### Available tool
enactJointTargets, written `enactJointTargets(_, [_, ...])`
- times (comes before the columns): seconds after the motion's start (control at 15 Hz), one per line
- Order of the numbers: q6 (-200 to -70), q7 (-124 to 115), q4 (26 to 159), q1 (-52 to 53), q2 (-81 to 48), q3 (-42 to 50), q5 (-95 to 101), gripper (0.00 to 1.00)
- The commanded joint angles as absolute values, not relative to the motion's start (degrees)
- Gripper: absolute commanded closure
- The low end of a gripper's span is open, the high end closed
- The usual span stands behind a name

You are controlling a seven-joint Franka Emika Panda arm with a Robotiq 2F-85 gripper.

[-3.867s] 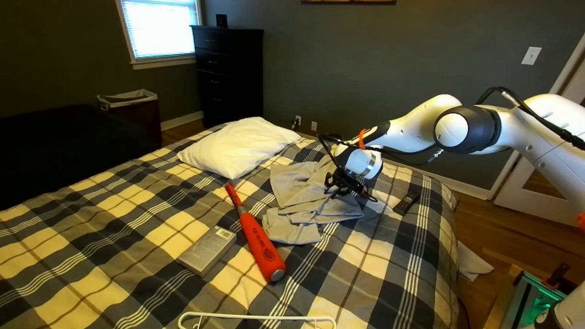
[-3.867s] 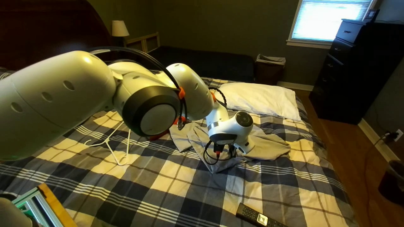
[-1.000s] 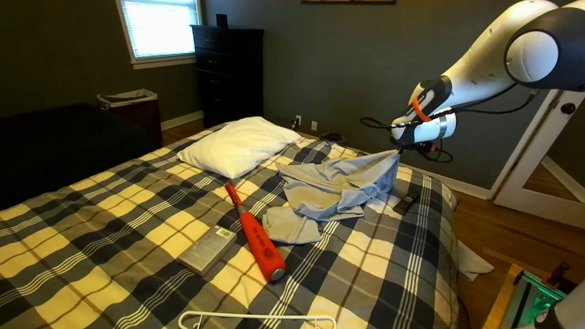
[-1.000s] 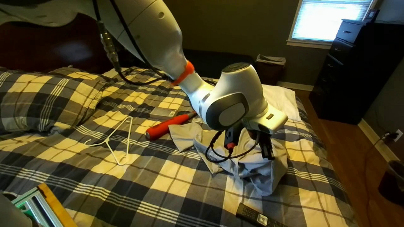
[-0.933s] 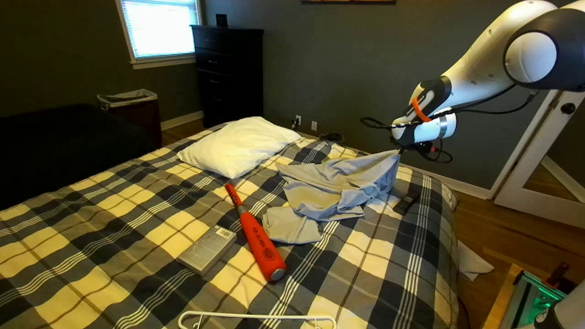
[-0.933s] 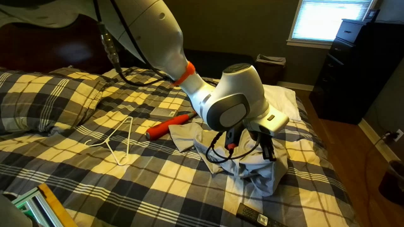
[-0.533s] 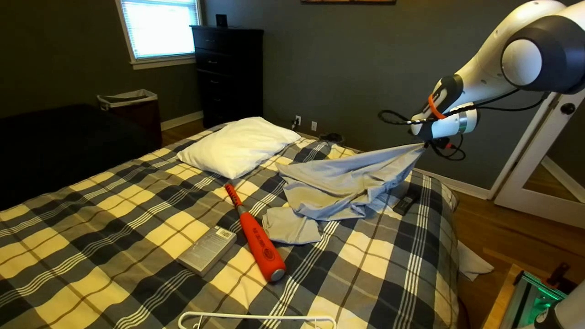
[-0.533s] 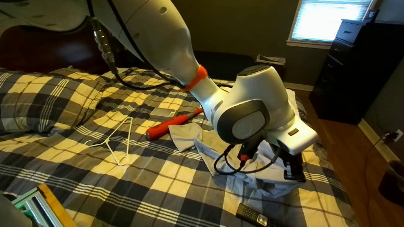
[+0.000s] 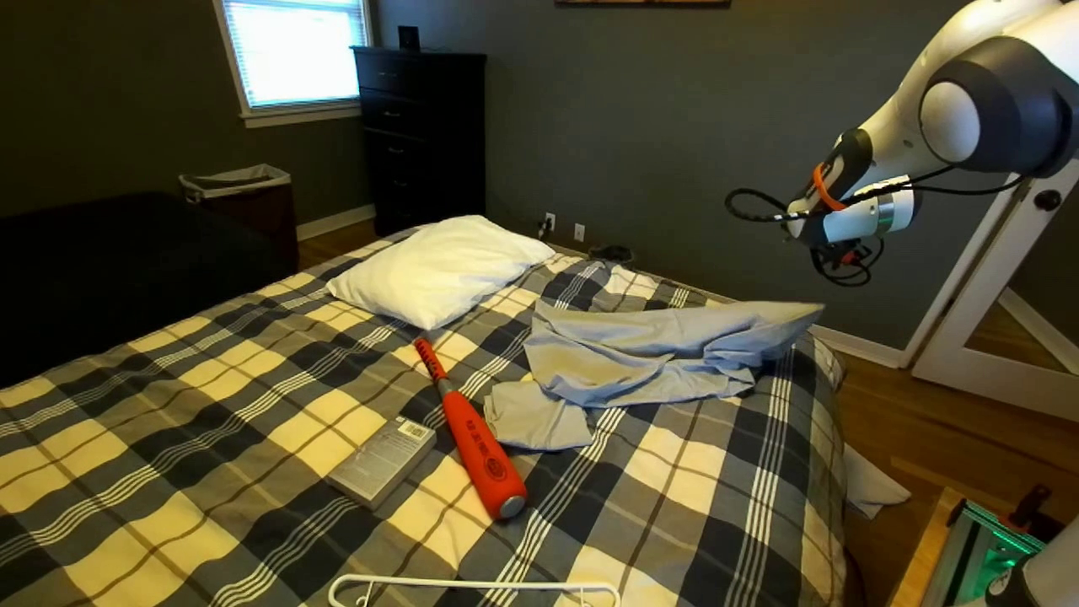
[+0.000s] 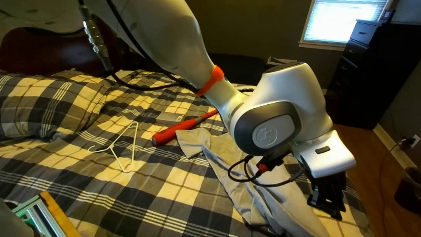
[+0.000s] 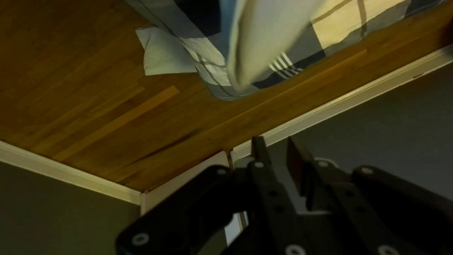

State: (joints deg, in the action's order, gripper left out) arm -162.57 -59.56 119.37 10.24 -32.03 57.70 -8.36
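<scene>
My gripper [image 11: 274, 139] is partly open in the wrist view, with a gap between its fingers and nothing in it. In an exterior view the gripper [image 10: 325, 209] hangs above the bed near its edge. A grey cloth [image 9: 649, 354] lies crumpled on the plaid bed, apart from the gripper. Its raised end stands off the bed below and beside the gripper. The cloth also shows in an exterior view [image 10: 263, 194] and, blurred, at the top of the wrist view [image 11: 270, 35]. A dark remote [image 10: 263, 228] is mostly hidden under the cloth.
A red bat [image 9: 476, 447] and a grey box [image 9: 383, 462] lie beside the cloth. A white hanger [image 10: 113, 146] and a white pillow [image 9: 438, 270] are on the bed. A wall [image 9: 674, 152] stands beyond the bed. A pale cloth [image 9: 872, 485] hangs at the bed's side.
The gripper rose from the cloth pile, pulling a corner up toward the bed's edge. Since half a second ago it has let go and moved on; the cloth's end has dropped over the remote.
</scene>
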Motion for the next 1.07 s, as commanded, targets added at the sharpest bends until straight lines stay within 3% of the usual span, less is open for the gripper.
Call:
enactJointTargets(0.0, [-166.2, -65.9, 117.6, 12.4, -36.4, 59.2, -6.4, 0.44])
enactJointTargets(0.2, [-171.6, -59.1, 116.5, 8.6, -34.8, 49.9, -6.8, 0.22])
enactJointTargets(0.4, [-167.3, -54.4, 114.6, 3.6, -35.1, 38.4, -8.1, 0.01])
enactJointTargets(0.73, [-160.7, -44.5, 113.7, -7.2, -35.2, 21.7, -8.9, 0.00])
enactJointTargets(1.0, [-148.2, -36.9, 112.5, -12.8, -35.9, 17.1, -9.8, 0.00])
